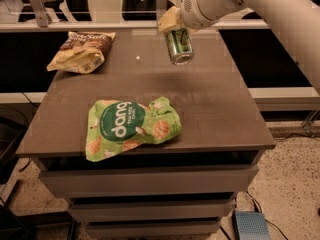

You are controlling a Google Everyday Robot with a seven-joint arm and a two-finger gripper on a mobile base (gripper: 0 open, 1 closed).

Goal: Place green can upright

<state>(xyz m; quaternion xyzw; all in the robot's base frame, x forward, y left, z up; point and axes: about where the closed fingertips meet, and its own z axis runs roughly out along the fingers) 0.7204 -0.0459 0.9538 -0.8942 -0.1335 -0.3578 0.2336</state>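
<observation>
The can (180, 46) is gripped at its upper end by the hand (172, 26) and is held in the air, tilted, over the far part of the tabletop (220, 109). A green bag (131, 128) is seen lying near the front edge, a brown bag (82, 51) at the far left corner.

Green can (180, 49) top inside gripper (173, 28)

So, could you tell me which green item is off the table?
The slim green can, held tilted in the gripper above the far side of the table; the green dang bag lies flat near the front edge.
</observation>
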